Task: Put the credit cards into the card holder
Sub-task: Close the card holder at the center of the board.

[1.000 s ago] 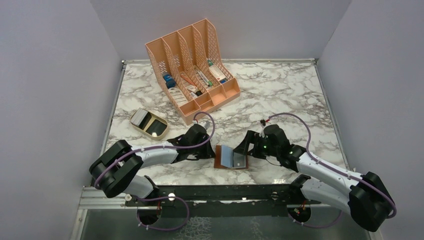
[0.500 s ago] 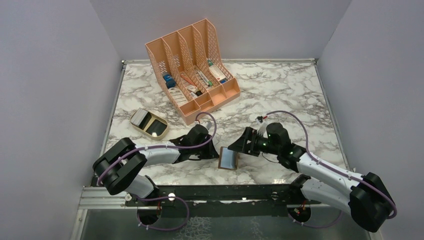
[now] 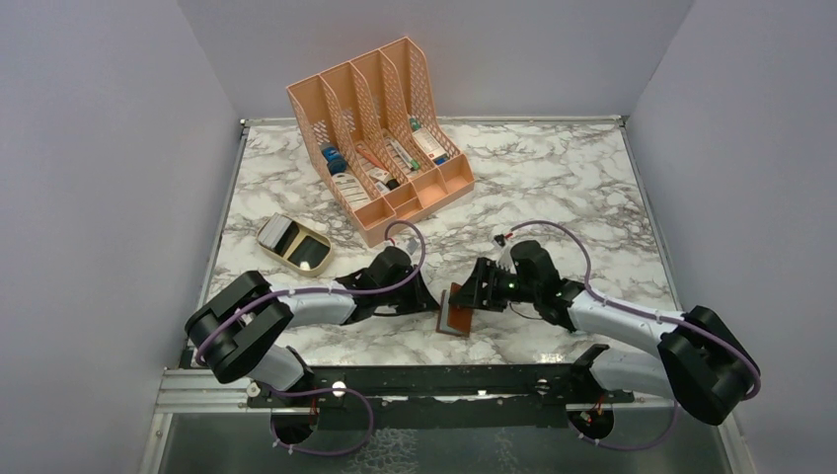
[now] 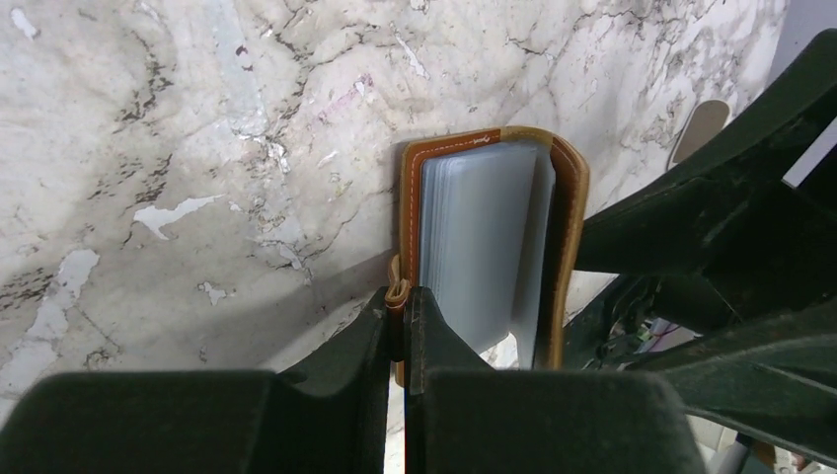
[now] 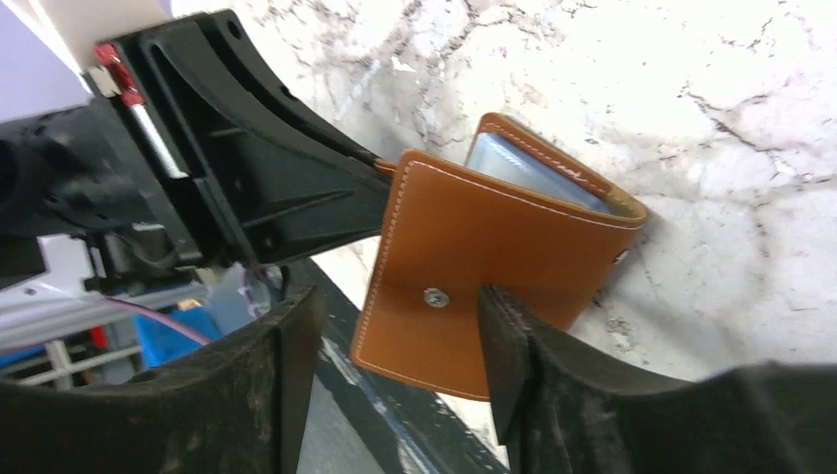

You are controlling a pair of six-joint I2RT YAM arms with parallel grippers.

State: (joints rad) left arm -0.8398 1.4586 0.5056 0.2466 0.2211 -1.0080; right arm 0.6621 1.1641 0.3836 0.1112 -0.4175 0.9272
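The brown card holder [image 3: 457, 316] stands half folded near the table's front edge, between my two grippers. Pale blue-grey plastic sleeves [image 4: 484, 237] sit inside it, between its covers [image 4: 570, 197]. My left gripper [image 4: 405, 306] is shut on the edge of one cover, beside a small loop tab. My right gripper [image 5: 398, 301] is open. It straddles the outer face of the other cover [image 5: 494, 237], and one finger [image 5: 498, 326] rests against it next to the metal snap [image 5: 432, 296]. The sleeves' edge [image 5: 523, 168] shows in the gap.
A peach slotted desk organizer [image 3: 380, 123] with small items stands at the back. A tan open case [image 3: 293, 245] lies at the left. The metal rail [image 3: 395, 373] of the table's front edge runs just below the card holder.
The card holder lay open and flat a second ago. My right gripper has moved left and swung the right cover up over the sleeves. The left gripper has kept its hold.
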